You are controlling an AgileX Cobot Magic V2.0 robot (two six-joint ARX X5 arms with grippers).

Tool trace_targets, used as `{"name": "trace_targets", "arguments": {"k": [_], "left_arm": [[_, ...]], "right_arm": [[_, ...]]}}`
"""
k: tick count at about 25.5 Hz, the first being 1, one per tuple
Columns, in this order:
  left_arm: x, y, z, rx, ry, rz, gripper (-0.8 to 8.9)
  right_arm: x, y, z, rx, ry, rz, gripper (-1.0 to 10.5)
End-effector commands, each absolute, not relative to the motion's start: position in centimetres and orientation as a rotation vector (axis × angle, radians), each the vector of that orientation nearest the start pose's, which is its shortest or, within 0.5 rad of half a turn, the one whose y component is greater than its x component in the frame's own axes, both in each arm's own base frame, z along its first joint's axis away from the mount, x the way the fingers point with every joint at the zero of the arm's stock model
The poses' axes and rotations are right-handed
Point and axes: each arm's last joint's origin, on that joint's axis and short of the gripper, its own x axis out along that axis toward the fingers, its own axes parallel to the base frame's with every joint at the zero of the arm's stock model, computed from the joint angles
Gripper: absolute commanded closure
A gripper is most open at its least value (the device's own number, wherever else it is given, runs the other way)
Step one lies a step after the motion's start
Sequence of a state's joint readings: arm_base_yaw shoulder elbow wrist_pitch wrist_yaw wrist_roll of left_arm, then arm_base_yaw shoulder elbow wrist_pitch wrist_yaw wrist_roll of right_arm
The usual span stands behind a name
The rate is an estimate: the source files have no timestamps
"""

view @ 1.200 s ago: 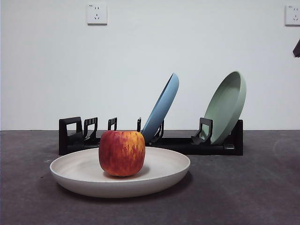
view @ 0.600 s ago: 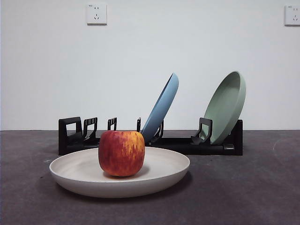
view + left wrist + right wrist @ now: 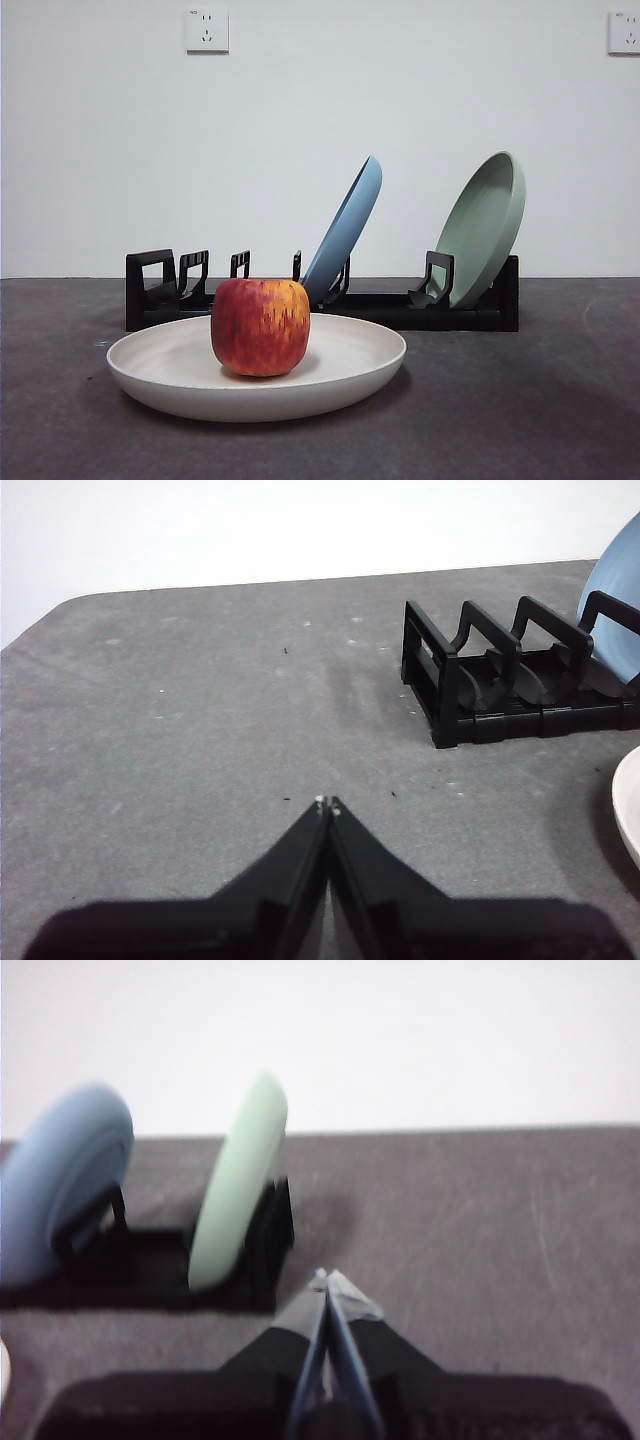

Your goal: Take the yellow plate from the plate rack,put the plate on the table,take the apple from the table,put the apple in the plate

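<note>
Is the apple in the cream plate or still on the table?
In the plate: the apple sits upright inside the yellow plate.

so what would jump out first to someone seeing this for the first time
The red apple sitting in the yellow plate at the table's front. Behind it, a light blue plate and a sage green plate lean in the plate rack.

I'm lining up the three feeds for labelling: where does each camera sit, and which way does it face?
Front: low, level across the table; apple in yellow plate, plate rack behind; no arm shows.
Left wrist: above the shut left gripper, facing the rack's end.
Right wrist: above the shut right gripper, facing the blue plate and green plate.
All share the rack.
</note>
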State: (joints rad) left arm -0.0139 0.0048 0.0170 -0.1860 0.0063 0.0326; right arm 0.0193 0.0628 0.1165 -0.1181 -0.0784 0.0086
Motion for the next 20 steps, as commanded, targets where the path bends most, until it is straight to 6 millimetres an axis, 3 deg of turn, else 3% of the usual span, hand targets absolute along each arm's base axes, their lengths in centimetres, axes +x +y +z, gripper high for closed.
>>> {"name": "trace_targets", "arguments": {"k": [1,6,20], "left_arm": [[9.6,-0.1,14.7,0.027,0.183,-0.016,8.16],[9.6,-0.1,14.7,0.027,0.183,-0.016,8.16],[9.6,-0.1,14.7,0.027,0.182,-0.016,8.17]], "right_arm": [[9.6,0.4,17.0,0.021,0.078,0.097,9.6],[9.7,0.4,15.7,0.039,0.095,0.097,9.6],[9.7,0.4,14.6,0.148,0.208,0.084,9.6]]}}
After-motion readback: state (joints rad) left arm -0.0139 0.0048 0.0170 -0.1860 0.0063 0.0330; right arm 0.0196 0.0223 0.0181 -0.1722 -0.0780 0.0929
